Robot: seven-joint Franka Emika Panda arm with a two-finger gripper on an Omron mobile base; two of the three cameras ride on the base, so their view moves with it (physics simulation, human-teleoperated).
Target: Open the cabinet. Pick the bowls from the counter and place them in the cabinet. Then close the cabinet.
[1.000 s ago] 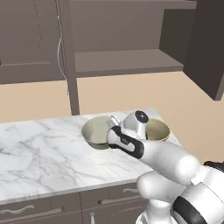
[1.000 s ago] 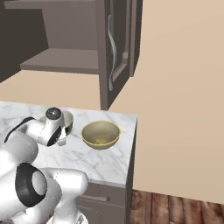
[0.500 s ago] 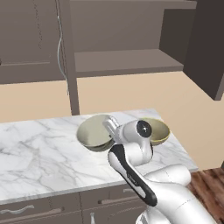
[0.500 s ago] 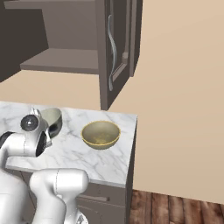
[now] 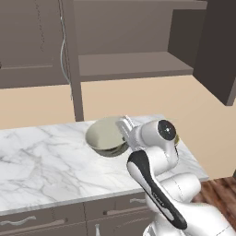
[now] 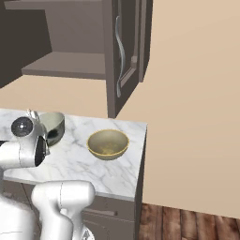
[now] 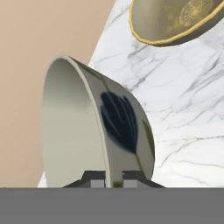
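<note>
My gripper (image 5: 125, 126) is shut on the rim of the pale grey-cream bowl (image 5: 105, 136) with dark leaf marks (image 7: 119, 119). The bowl is tipped steeply, its opening turned sideways, low over the marble counter (image 5: 41, 156). My fingertips (image 7: 97, 178) pinch its rim at the bottom of the hand view. The mustard-yellow bowl (image 6: 108, 143) sits upright on the counter (image 6: 119, 171) to the right, apart from the held one; it also shows as the mustard-yellow bowl (image 7: 175, 19). The cabinet stands open above, its shelf (image 5: 133, 64) bare and its doors (image 6: 125, 47) swung out.
The right door (image 5: 221, 50) juts out over the counter's right end and the left door (image 5: 69, 50) stands edge-on. A closed plain cabinet (image 5: 27, 41) hangs left. Drawers (image 5: 27, 222) run below; the counter ends at the right above wooden floor (image 6: 187, 220).
The arm has swung its elbow round while holding the grey-cream bowl. The bowl went from lying flat to tipped up on its edge; the mustard bowl stayed put.
</note>
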